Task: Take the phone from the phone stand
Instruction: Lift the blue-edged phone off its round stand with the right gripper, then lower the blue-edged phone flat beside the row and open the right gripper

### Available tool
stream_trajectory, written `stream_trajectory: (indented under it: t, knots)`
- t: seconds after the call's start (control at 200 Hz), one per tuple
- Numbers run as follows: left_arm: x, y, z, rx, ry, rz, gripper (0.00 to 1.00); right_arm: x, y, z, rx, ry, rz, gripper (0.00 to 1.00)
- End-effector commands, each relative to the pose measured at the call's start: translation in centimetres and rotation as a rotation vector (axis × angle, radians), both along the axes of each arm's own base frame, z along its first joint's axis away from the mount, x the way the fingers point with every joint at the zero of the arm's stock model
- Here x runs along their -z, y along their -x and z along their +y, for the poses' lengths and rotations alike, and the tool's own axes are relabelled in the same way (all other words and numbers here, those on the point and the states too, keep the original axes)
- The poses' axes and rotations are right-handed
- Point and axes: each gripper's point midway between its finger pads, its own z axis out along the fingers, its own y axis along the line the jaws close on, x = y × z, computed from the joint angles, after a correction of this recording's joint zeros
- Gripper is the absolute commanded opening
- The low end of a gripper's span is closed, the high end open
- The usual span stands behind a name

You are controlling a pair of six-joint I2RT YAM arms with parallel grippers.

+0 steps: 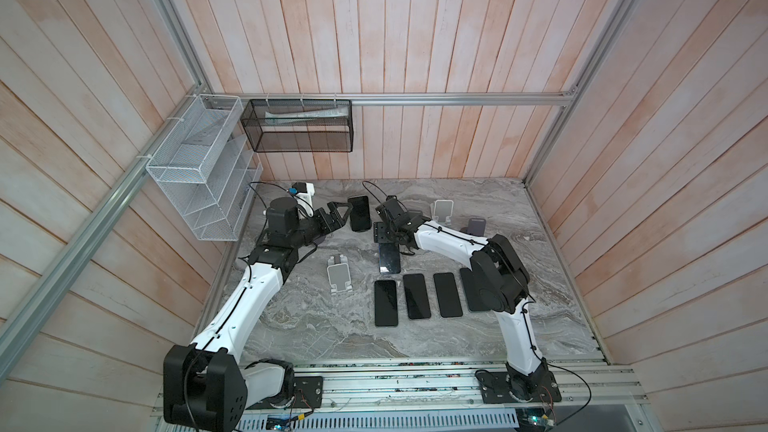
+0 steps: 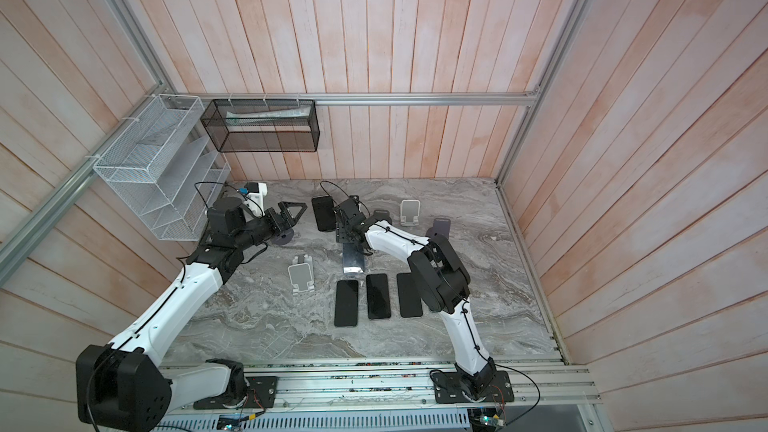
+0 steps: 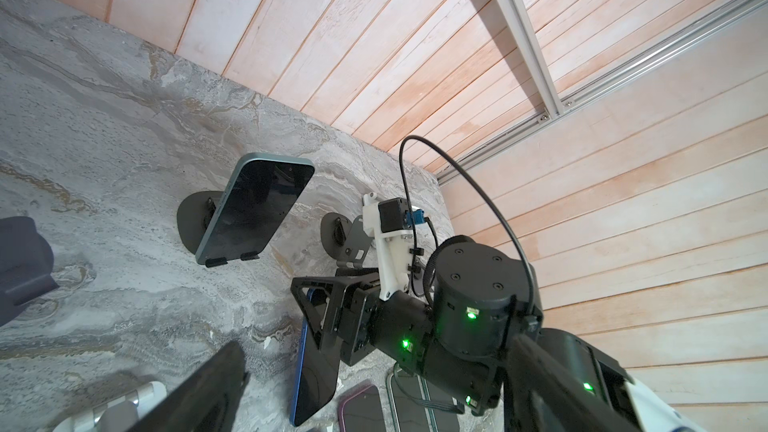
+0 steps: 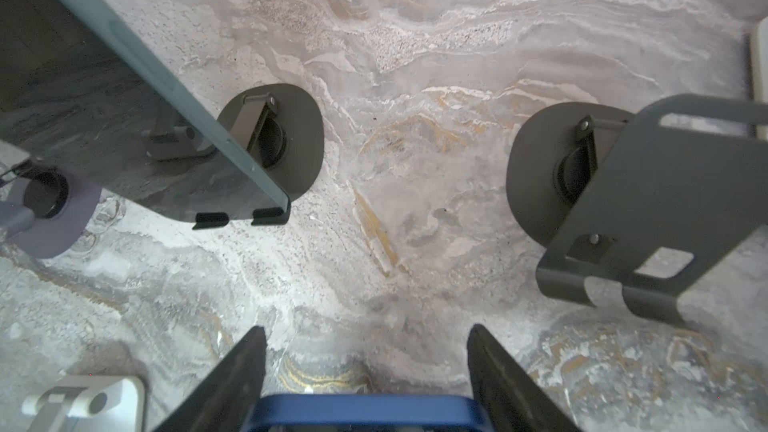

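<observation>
fingers (image 4: 237, 376) of my right gripper (image 4: 365, 328) clamp one blue phone (image 4: 361, 409); my left gripper (image 1: 343, 214) gapes beside one teal phone (image 3: 253, 209) on its dark stand (image 3: 191, 222). four phones (image 1: 386, 303) lie flat; six stands (image 1: 340, 278), i think.

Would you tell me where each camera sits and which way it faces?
Top views: high at the front, looking down on the table; both arms show.
Left wrist: faces the teal phone on its stand and the right tool; own finger shows.
Right wrist: looks down at the table past its fingers, which grip a blue phone.
Shared: both wrist views show the teal phone.
</observation>
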Motion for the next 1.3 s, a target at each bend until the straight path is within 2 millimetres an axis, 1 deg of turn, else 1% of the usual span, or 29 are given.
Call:
stream_trajectory:
  t: [0.0, 0.08, 0.13, 0.265, 0.425, 0.535, 0.59, 0.725, 0.83, 1.03, 1.145, 1.295]
  knots:
    - [0.7, -0.2, 0.0, 0.006, -0.011, 0.006, 1.0, 0.6, -1.1, 0.2, 0.066, -0.007, -0.013, 0.62]
    - [0.5, -0.1, 0.1, -0.003, -0.014, 0.0, 1.0, 1.5, -1.4, 0.4, 0.088, -0.009, -0.002, 0.62]
    - [0.5, -0.1, 0.1, -0.003, -0.013, -0.001, 1.0, 1.6, -1.7, 0.5, 0.104, -0.017, -0.002, 0.61]
    - [0.4, 0.1, -0.3, 0.018, 0.002, 0.002, 1.0, 2.0, -2.2, 1.1, 0.127, -0.046, 0.01, 0.62]
    - [0.3, 0.4, -1.3, 0.06, 0.013, 0.011, 1.0, 3.4, -2.3, 1.3, 0.14, -0.029, 0.038, 0.61]
    - [0.4, 0.4, -1.2, 0.055, 0.011, 0.01, 1.0, 4.0, -2.4, 1.3, 0.151, -0.029, 0.044, 0.62]
    - [0.3, 0.4, -1.2, 0.054, 0.011, 0.009, 1.0, 4.3, -2.3, 1.4, 0.141, -0.023, 0.047, 0.62]
    - [0.3, 0.4, -1.2, 0.053, 0.01, 0.007, 1.0, 5.5, -1.7, 1.2, 0.122, 0.005, 0.072, 0.62]
    - [0.3, 0.4, -1.2, 0.054, 0.01, 0.009, 1.0, 6.1, -1.3, 0.9, 0.121, 0.012, 0.085, 0.62]
    - [0.5, 0.3, -1.2, 0.054, 0.012, 0.015, 1.0, 6.7, -1.0, 1.2, 0.094, 0.015, 0.106, 0.66]
    - [0.6, 0.2, -1.1, 0.049, 0.009, 0.021, 1.0, 7.4, -0.8, 0.9, 0.103, 0.033, 0.118, 0.67]
    - [0.9, 0.1, -1.0, 0.038, 0.001, 0.027, 1.0, 7.6, -0.7, 0.5, 0.12, 0.056, 0.115, 0.68]
